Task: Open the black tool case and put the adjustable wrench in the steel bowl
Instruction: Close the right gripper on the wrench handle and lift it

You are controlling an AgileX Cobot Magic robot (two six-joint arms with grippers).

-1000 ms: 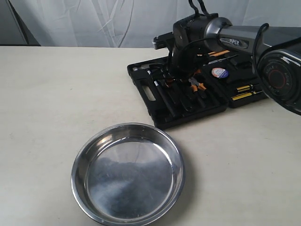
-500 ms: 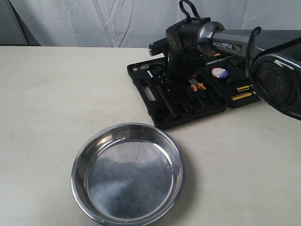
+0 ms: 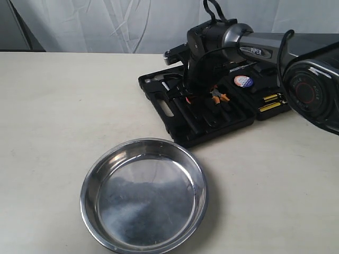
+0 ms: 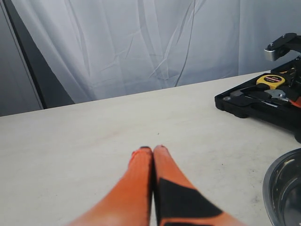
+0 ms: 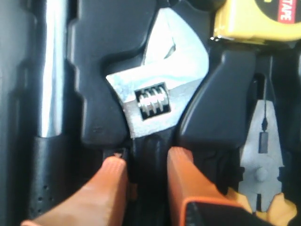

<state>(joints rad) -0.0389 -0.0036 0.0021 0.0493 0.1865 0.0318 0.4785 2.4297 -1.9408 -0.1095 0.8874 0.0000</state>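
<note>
Black tool case [image 3: 175,114] has slid a bit on the worktop [image 3: 63,106] — right pincer [image 5: 148,165] sits astride the adjustable wrench [image 5: 155,89] handle, ready to lift it; squeezing yet, I cannot tell. Left pincer [image 4: 153,150] is closed, empty.

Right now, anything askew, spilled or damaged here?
Nothing stands out. The black tool case lies open and flat, the adjustable wrench seated in its slot with the right hand straddling its handle. The steel bowl sits upright on the table; the left hand rests shut, apart from both.
</note>
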